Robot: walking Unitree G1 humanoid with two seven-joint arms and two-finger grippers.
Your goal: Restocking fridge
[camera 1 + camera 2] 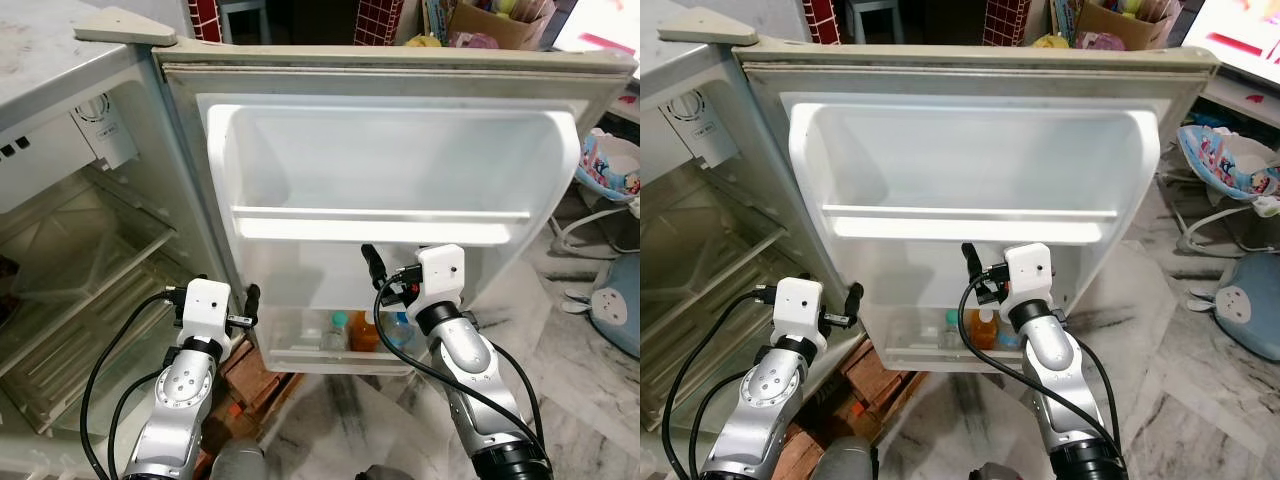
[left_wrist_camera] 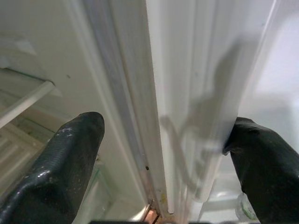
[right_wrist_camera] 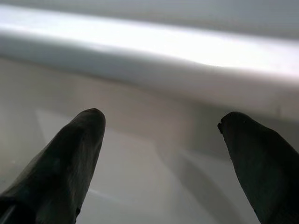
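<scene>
The white open fridge door (image 1: 400,180) faces the robot, its wide upper door bin (image 1: 390,215) bare. The lower door shelf (image 1: 335,345) holds an orange-filled bottle (image 1: 364,330) between clear plastic bottles (image 1: 334,328). The left pincer (image 2: 159,163) is spread wide, straddling the door's hinge-side edge (image 2: 135,116) beside the fridge's glass shelves (image 1: 90,250). The right pincer (image 3: 161,154) is spread too, holding nothing, raised just below the upper bin. Both silver arms reach forward and upward, elbows bent.

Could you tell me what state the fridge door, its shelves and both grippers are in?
fridge door: open
upper door shelf: empty
lower door shelf: holds bottles
orange bottle: upright
left gripper: open, astride door edge
right gripper: open, empty
</scene>
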